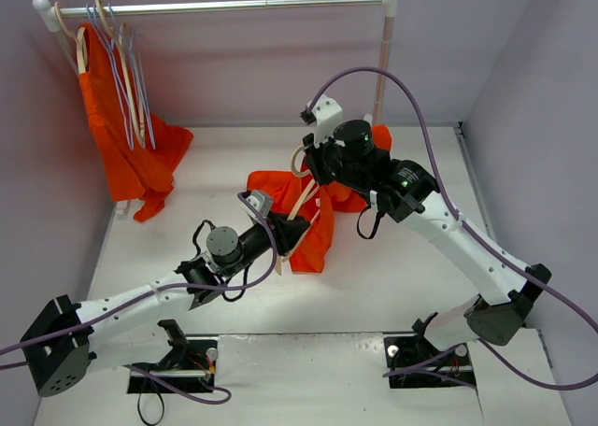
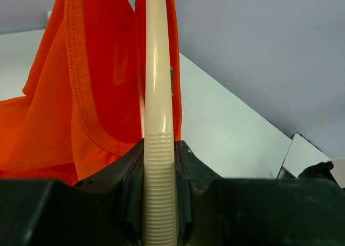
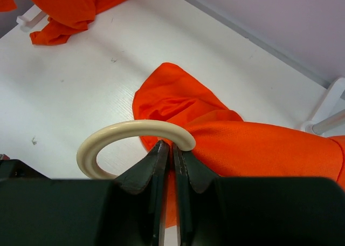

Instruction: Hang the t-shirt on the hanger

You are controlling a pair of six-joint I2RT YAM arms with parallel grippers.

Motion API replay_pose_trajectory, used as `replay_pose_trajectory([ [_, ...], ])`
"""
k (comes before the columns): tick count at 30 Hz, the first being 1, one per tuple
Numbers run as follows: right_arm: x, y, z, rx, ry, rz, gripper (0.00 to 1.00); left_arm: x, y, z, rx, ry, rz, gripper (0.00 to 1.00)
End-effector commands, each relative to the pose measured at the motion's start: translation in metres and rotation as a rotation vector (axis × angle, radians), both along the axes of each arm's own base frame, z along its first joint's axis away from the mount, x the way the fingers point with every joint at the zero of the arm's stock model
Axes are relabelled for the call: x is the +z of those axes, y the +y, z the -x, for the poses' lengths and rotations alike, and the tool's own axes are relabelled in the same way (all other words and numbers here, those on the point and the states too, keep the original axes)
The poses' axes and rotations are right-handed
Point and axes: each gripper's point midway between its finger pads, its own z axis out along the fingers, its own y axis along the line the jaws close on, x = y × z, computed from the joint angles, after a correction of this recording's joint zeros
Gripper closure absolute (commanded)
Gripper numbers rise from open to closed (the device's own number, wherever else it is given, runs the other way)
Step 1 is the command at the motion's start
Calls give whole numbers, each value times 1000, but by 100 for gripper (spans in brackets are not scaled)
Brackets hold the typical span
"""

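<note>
The t-shirt (image 1: 278, 187) is bright orange-red and hangs bunched between the two grippers above the middle of the table. The cream hanger (image 1: 303, 203) runs through it, with its hook (image 1: 297, 162) at the upper end. My left gripper (image 1: 291, 232) is shut on the ribbed end of a hanger arm (image 2: 159, 95), and the shirt fabric (image 2: 81, 95) drapes along the arm to the left. My right gripper (image 1: 314, 164) sits just under the hook (image 3: 135, 129). Its jaws (image 3: 172, 147) are nearly shut in front of the t-shirt (image 3: 253, 143).
A clothes rail (image 1: 224, 7) spans the back, with a post at the right (image 1: 383, 62). At its left end hang thin lilac wire hangers (image 1: 121, 66) and a second orange-red garment (image 1: 121, 141), which also shows in the right wrist view (image 3: 70, 8). Purple walls enclose the table.
</note>
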Motion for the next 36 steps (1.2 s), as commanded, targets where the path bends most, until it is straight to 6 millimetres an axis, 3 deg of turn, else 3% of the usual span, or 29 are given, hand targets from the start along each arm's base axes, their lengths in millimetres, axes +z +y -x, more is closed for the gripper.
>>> replay_pose_trajectory([
  [1, 28, 5, 5, 22, -57, -77, 89, 67, -3, 9, -45, -145, 187, 100],
  [12, 26, -27, 5, -78, -90, -14, 55, 62, 16, -9, 42, -151, 197, 100],
  [20, 40, -58, 0, -172, -140, 23, 41, 53, 26, -20, 62, -135, 203, 100],
  [24, 35, -74, -8, -186, -150, 84, 37, 47, 32, -21, 55, -120, 187, 100],
  [29, 23, -84, -17, -60, -234, 189, 29, 45, 44, -22, 51, -112, 182, 100],
  [30, 26, -89, -23, -52, -265, 190, 28, 41, 45, -22, 52, -104, 172, 100],
  [31, 27, -81, -20, 34, -286, 183, 28, 43, 47, -21, 48, -106, 172, 100],
  [33, 32, -87, -24, 106, -363, 237, 27, 43, 48, -20, 36, -105, 168, 100],
  [36, 41, -79, -22, 260, -434, 283, 26, 44, 45, -16, 7, -105, 157, 100],
])
